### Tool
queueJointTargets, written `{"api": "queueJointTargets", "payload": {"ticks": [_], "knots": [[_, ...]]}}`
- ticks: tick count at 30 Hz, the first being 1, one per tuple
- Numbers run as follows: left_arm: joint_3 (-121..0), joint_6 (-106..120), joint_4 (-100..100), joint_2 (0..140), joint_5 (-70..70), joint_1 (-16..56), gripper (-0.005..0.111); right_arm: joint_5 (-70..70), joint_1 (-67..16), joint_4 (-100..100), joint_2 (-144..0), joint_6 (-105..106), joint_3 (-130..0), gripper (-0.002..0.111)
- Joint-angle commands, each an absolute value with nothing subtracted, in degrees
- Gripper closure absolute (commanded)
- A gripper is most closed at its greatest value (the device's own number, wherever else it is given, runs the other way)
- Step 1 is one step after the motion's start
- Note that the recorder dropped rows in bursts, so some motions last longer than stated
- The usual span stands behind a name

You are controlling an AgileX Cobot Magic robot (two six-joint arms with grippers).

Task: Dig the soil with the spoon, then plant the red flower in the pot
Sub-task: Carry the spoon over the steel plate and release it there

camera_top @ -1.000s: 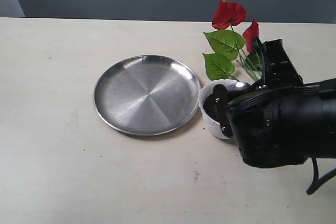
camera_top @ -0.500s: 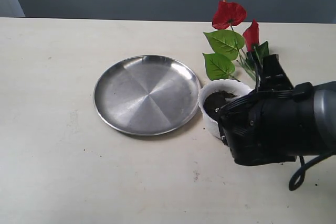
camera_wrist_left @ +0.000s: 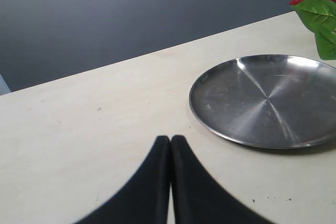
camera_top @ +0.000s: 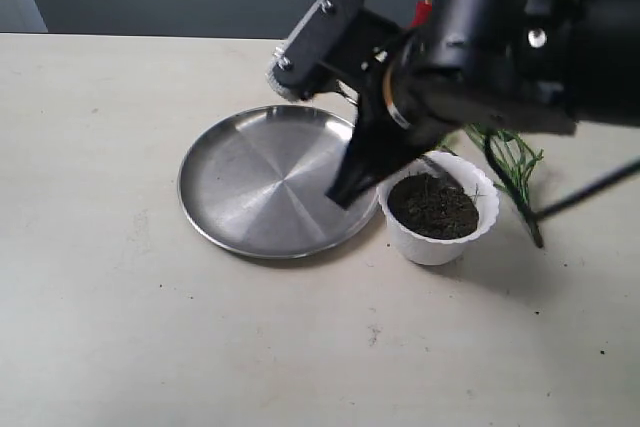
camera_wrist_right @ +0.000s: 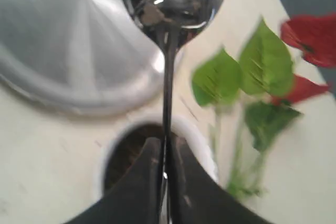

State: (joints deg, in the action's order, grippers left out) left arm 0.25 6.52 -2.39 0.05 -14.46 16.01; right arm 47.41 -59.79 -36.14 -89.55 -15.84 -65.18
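My right gripper [camera_wrist_right: 164, 142] is shut on the spoon [camera_wrist_right: 168, 35], pinching its thin handle; the shiny bowl points out over the steel plate. In the exterior view the right gripper [camera_top: 345, 187] hangs above the gap between plate and pot, and I cannot make out the spoon there. The white scalloped pot [camera_top: 440, 242] holds dark soil [camera_top: 433, 204] just right of the fingers. The red flower [camera_wrist_right: 310, 32] lies beyond the pot, mostly hidden behind the arm in the exterior view, where only its stems [camera_top: 515, 162] and a bit of a red bloom show. My left gripper [camera_wrist_left: 171, 139] is shut and holds nothing.
The round steel plate [camera_top: 270, 177] lies left of the pot, touching or nearly touching it. The right arm's bulk fills the upper right of the exterior view. The table's far edge meets a grey wall.
The right arm rose from low at the pot's right to above the plate and pot, carrying the spoon up. The pot and soil are now uncovered, and the flower is largely hidden.
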Motion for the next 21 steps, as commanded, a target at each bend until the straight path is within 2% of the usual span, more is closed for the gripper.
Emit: {"api": "queueJointTargets", "payload": {"ticks": [1, 4, 11, 21], "knots": [[0.0, 6.5, -2.3, 0.0, -13.8, 16.2, 0.106, 41.8, -55.2, -16.5, -97.0, -3.0, -74.8, 0.109], [0.0, 6.5, -2.3, 0.0, -13.8, 16.2, 0.106, 46.2, -53.3, -9.2, -104.8, 3.2, -82.5, 0.109], [0.0, 6.5, -2.3, 0.0, -13.8, 16.2, 0.106, 49.9, -51.8, -8.4, -119.9, 3.2, -94.7, 0.109], [0.0, 6.5, -2.3, 0.0, -13.8, 16.2, 0.106, 51.8, -50.7, -7.5, -130.6, 3.2, -102.4, 0.109]]}}
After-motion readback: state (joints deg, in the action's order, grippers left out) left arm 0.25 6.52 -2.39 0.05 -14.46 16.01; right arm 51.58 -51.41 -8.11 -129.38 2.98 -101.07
